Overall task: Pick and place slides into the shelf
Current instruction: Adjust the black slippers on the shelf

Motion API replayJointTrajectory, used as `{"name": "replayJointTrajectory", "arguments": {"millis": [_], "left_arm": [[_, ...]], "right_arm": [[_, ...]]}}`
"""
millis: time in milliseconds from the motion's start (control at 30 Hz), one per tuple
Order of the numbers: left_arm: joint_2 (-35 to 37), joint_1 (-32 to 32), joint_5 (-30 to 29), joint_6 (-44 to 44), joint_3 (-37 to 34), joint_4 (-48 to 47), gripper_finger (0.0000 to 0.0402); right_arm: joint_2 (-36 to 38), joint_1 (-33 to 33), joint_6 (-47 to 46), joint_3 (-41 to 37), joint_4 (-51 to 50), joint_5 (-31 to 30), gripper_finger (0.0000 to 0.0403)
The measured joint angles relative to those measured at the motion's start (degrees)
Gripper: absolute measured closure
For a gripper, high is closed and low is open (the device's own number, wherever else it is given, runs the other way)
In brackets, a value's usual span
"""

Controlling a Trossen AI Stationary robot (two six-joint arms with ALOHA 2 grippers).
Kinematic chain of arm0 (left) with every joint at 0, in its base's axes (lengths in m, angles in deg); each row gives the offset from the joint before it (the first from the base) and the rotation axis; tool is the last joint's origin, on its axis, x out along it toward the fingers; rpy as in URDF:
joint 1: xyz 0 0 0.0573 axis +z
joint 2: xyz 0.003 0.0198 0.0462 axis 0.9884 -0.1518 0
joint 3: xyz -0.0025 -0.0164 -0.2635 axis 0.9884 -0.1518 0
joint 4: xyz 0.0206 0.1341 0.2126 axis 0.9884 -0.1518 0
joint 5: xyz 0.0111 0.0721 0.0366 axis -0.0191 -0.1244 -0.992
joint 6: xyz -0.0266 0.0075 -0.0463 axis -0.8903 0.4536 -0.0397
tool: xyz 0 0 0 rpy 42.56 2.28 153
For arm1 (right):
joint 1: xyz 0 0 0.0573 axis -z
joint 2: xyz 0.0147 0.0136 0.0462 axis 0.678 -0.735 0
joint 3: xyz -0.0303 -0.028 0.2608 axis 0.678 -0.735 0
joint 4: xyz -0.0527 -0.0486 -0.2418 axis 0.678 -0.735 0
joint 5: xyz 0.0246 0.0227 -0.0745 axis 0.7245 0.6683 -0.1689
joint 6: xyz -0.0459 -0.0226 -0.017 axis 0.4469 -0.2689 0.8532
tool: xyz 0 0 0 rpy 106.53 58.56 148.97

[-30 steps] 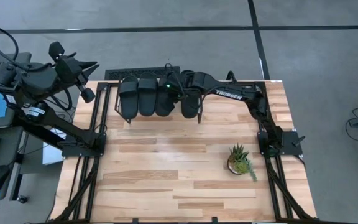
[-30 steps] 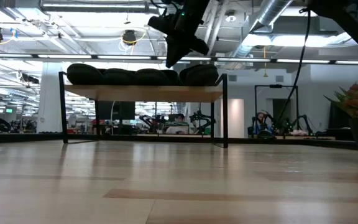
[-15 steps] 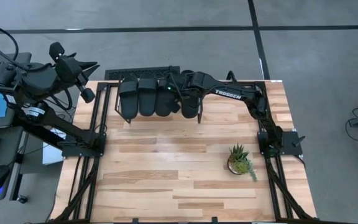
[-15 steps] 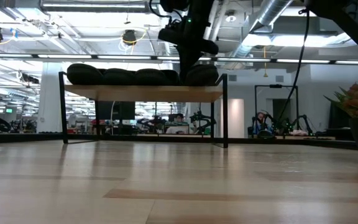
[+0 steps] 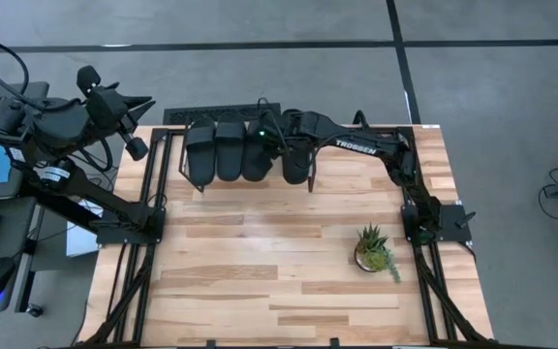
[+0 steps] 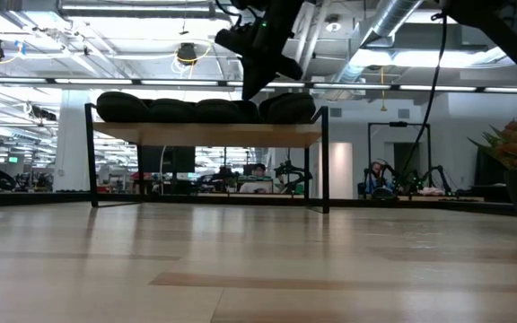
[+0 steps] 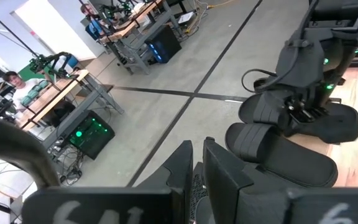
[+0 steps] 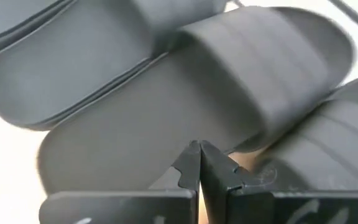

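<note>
Four black slides [image 5: 245,150] lie side by side on the shelf [image 6: 205,135] at the table's far edge, soles down on its wood plank; they also show in the low view [image 6: 205,109]. My right gripper [image 5: 264,136] is shut and tilted. It hangs just above the row [image 6: 245,90], between the third and fourth slide from the left, and the right wrist view looks down past its fingertips [image 8: 199,158] onto a ribbed strap [image 8: 266,68]. My left gripper [image 5: 141,102] is shut [image 7: 194,162] and waits off the table's far left corner.
A small potted plant [image 5: 374,250] stands on the table's right side, near my right arm's base. The wooden tabletop [image 5: 260,262] in front of the shelf is bare. Black frame rails run along the table's left and right edges.
My right gripper dipped down toward the slides and turned more upright, then rose and tipped back to about where it was a second ago. It stayed shut. The slides kept their places on the shelf.
</note>
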Motion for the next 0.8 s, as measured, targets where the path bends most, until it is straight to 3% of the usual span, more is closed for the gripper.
{"name": "replayJointTrajectory", "arguments": {"millis": [200, 800], "left_arm": [[0.0, 0.0, 0.0, 0.0, 0.0, 0.0, 0.0372], [0.0, 0.0, 0.0, 0.0, 0.0, 0.0, 0.0372]], "right_arm": [[0.0, 1.6, 0.1, 0.0, 0.0, -4.1, 0.0403], [-0.2, 3.1, 0.1, 0.0, -5.5, -6.5, 0.0403]]}}
